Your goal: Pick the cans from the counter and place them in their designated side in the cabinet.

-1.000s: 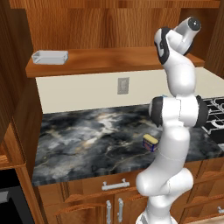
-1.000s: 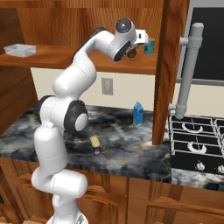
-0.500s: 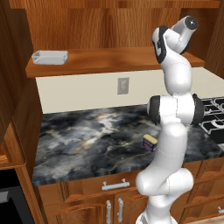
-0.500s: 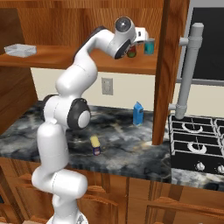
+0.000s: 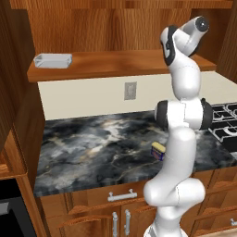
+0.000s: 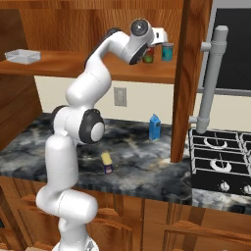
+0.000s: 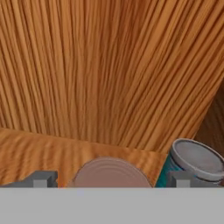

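Left base view: the arm reaches up to the cabinet (image 5: 115, 62) shelf near its right end; the blue can (image 5: 158, 151) with its yellow top lies on the counter (image 5: 92, 148) near the front edge, partly behind the arm; a grey tray (image 5: 53, 59) sits at the shelf's left end.
Right base view: the gripper (image 6: 153, 49) hangs at the shelf's right end, with the red can (image 6: 148, 55) just under the hand and a teal can (image 6: 167, 51) just beside it; a blue carton (image 6: 155, 127) stands near the counter's back edge.
Hand view: the fingers (image 7: 41, 179) stand wide apart, one either side of the red can's dull pinkish-brown top, gripping nothing; the teal can is close by the right finger.
Risk: a sideways retreat could clip either can and topple it; a straight pull back looks safer.
Change: a second ago the jaws were narrower around the red can; they have since spread and let it go on the shelf; the blue can has not moved.
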